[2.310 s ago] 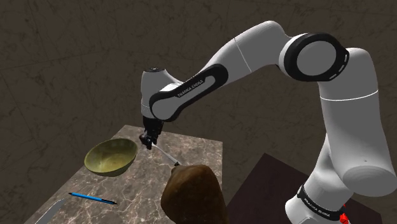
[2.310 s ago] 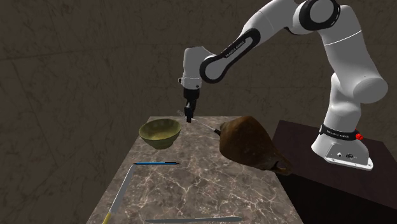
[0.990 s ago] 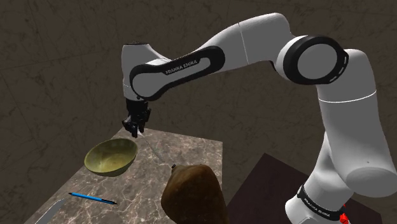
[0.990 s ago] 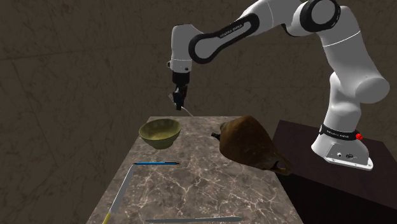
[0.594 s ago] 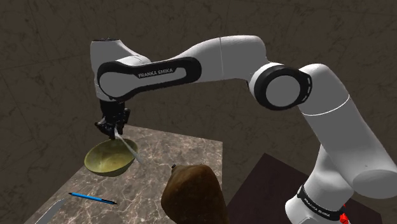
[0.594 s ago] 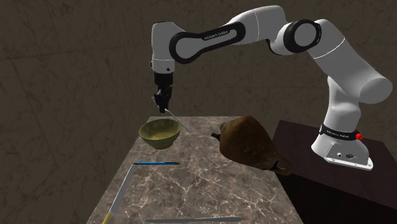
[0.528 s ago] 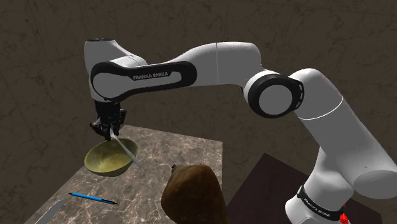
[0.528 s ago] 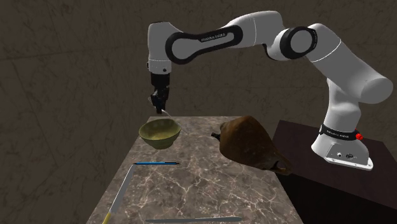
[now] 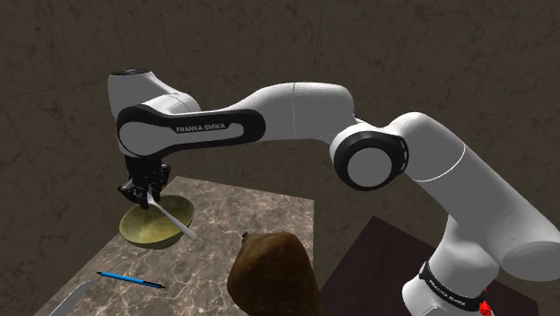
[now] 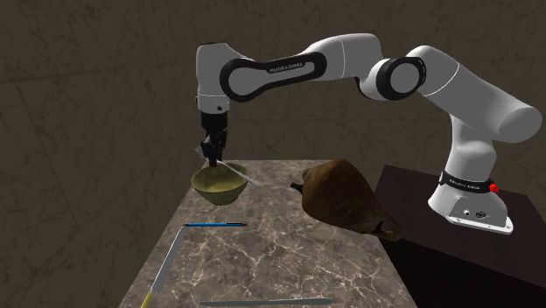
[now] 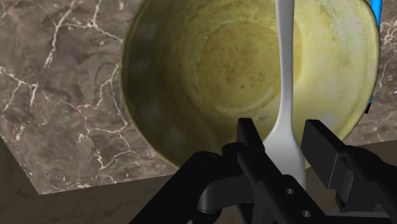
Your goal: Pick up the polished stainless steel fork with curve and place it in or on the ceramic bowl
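We hold the fork point(image 11: 284, 70) clasped in our gripper point(image 11: 283, 132) directly above the bowl point(image 11: 191, 70). Next we should lower it a little and release the fork inside.

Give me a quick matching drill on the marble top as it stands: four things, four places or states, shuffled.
1. fork
2. bowl
3. blue pen
4. brown lump

A. lying flat on the table
B. olive inside, directly below the claw
C. clasped in the claw
D. bulkiest thing on the table

Pairs: 1-C, 2-B, 3-A, 4-D
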Robot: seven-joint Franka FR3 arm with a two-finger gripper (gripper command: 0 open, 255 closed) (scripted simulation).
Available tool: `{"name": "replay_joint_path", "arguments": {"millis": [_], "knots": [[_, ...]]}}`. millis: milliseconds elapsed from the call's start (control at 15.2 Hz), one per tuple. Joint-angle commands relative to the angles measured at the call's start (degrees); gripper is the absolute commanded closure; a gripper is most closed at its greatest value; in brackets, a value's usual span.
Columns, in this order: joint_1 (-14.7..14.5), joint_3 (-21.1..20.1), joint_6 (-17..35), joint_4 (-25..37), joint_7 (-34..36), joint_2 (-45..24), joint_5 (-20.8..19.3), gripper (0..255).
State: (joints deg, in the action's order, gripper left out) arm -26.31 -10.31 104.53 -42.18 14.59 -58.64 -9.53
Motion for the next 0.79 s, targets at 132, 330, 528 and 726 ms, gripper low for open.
{"name": "replay_joint_path", "arguments": {"millis": [132, 330, 528, 726], "knots": [[0.3, 0.0, 3.1, -3.2, 0.3, 0.0, -0.1, 255], [0.4, 0.1, 5.1, -4.8, 0.4, -0.3, -0.2, 255], [0.4, 0.1, 5.7, -5.3, 0.4, -0.5, -0.2, 255], [0.4, 0.1, 5.7, -5.3, 0.4, -0.5, -0.2, 255]]}}
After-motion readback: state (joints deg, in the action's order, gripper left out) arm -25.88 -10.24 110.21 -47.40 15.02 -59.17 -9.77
